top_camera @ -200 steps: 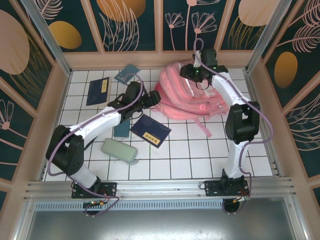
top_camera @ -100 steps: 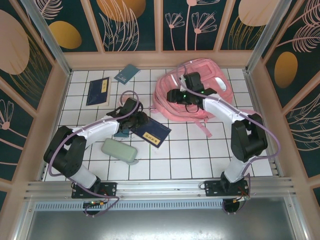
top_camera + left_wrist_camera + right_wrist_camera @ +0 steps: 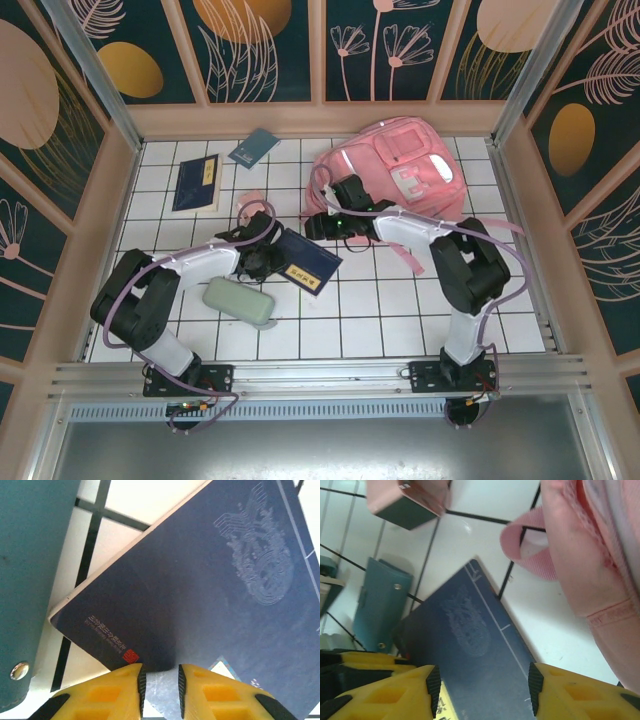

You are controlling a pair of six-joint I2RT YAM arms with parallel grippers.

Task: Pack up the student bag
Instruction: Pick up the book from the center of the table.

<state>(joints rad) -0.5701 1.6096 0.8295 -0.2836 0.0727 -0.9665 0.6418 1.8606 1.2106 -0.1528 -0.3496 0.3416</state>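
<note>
**two end effectors, one book, and the bag lying shut-side up**

my left end effector is nipped down to a slim gap on the near edge of the navy book. that's a thin bite, so if i lift from here the book could pivot and slide out. my right end effector hangs over the same cover with its jaws about half open and nothing between them. bring the two any closer and they could knock together. the teal case sits just beside the book's corner and may get dragged along. a pink strap loop lies near the far corner and looks ready to snag.

the student bag lies at the far right of the table, front pocket up. i can't tell whether its mouth is open.

my left arm runs low and bowed towards the book. my right arm doubles back, forearm running left along the bag's near side.
</note>
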